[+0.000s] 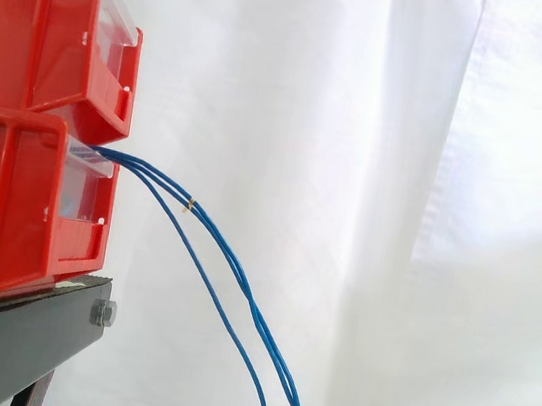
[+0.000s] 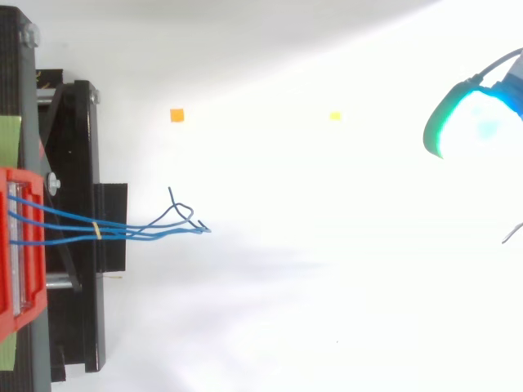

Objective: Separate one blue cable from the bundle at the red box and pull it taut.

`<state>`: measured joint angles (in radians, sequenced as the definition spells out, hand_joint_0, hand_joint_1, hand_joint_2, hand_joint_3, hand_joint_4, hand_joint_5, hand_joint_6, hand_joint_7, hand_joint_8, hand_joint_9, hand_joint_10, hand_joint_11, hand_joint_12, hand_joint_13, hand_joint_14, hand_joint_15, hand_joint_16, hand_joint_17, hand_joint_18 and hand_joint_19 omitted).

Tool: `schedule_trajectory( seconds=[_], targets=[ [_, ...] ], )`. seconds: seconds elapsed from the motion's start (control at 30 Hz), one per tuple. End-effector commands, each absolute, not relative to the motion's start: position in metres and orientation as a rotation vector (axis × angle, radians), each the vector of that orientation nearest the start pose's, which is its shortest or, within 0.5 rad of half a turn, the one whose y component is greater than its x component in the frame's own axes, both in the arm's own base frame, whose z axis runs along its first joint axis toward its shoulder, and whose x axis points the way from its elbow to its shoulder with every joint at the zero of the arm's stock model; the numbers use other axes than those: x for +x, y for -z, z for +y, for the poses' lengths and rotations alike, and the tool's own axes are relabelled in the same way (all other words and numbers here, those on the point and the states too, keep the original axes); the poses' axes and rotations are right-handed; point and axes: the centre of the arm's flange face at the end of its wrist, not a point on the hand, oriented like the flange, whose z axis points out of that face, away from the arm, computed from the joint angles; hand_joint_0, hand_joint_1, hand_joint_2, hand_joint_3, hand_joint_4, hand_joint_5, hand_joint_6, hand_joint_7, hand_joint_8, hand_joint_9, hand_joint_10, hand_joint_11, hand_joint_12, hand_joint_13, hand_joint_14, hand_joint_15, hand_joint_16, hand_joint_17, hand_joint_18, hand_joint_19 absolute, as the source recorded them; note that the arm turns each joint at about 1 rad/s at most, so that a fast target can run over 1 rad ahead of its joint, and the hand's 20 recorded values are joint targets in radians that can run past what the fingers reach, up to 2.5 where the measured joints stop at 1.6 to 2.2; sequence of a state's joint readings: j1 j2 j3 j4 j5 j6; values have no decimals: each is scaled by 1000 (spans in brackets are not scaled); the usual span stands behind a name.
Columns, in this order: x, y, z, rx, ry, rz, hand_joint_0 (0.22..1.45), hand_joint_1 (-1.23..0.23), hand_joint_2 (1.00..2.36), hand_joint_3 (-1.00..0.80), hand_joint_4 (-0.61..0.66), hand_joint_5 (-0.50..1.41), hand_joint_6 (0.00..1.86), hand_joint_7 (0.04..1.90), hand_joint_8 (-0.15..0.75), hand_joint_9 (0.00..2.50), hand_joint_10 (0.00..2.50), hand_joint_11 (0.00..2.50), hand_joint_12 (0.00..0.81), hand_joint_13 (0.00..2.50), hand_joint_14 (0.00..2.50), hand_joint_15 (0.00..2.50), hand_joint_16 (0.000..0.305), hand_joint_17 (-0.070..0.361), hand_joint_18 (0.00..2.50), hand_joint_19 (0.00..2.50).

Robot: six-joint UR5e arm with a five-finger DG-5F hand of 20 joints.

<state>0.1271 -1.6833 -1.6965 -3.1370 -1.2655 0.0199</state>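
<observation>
**Blue cables hang untouched while the hand waits far off**

Two red plastic bins are stacked on a black metal stand (image 1: 21,329), the upper bin (image 1: 34,18) resting on the lower bin (image 1: 18,208), both at the stand's front edge. A bundle of thin blue cables (image 1: 209,229) comes out of the lower bin's open front, passes over that edge and droops slack towards the floor. A small yellowish tie (image 1: 189,204) binds the strands just beyond the bin; below it they spread apart. In the top view their loose ends curl near one another, past the stand. The robot hand (image 2: 472,122) glows cyan-green well away from the cables, touching nothing; whether it is released or clenched cannot be told. A white curtain (image 1: 412,132) hangs behind.
</observation>
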Motion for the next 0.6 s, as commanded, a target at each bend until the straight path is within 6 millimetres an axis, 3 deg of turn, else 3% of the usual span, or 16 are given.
schedule_trajectory(
  seconds=[0.0, 0.17, 0.57],
  targets=[
    [515, -373, -99, 1430, -936, 1248, 504, -698, 1000, -500, 72, -216, 502, 738, 222, 587, 12, 398, 277, 486, 12, 256, 41, 93, 329, 548],
    [515, -374, -99, 1428, -938, 1248, 507, -677, 1000, -500, 130, -214, 501, 740, 268, 590, 12, 410, 317, 516, 11, 267, 45, 102, 354, 532],
    [515, -374, -99, 1428, -938, 1248, 509, -642, 1001, -485, 129, -210, 502, 751, 252, 621, 13, 475, 294, 557, 14, 329, 45, 101, 375, 567]
  ],
)
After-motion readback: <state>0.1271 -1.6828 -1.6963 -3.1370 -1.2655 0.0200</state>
